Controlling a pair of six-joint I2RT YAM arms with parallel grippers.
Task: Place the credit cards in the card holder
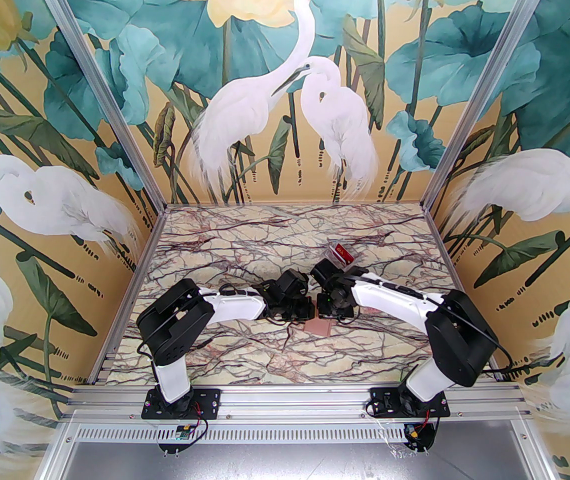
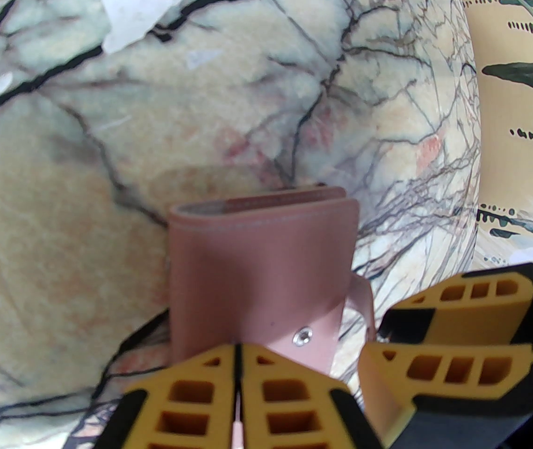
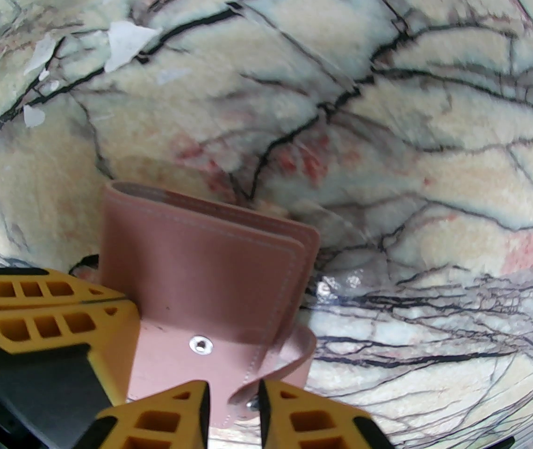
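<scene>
Left gripper (image 2: 237, 351) pinched together on card holder (image 2: 262, 269) edge; holder at table centre. Right gripper (image 3: 231, 393) jaws narrow around snap tab (image 3: 290, 358), clamp unclear. Risk: 2 opposed pulls, tab slips out, holder never opens.

Top view: card holder (image 1: 321, 327) partly hidden under both wrists, pink body visible in front of them. Red card (image 1: 342, 254) at 1 o'clock, lettering too small to read. Left wrist: holder's near edge hidden under left gripper (image 2: 237, 346) at 6 o'clock. Right wrist: tab (image 3: 297, 351) end partly behind right gripper (image 3: 234, 391); unclear if pinched.
</scene>
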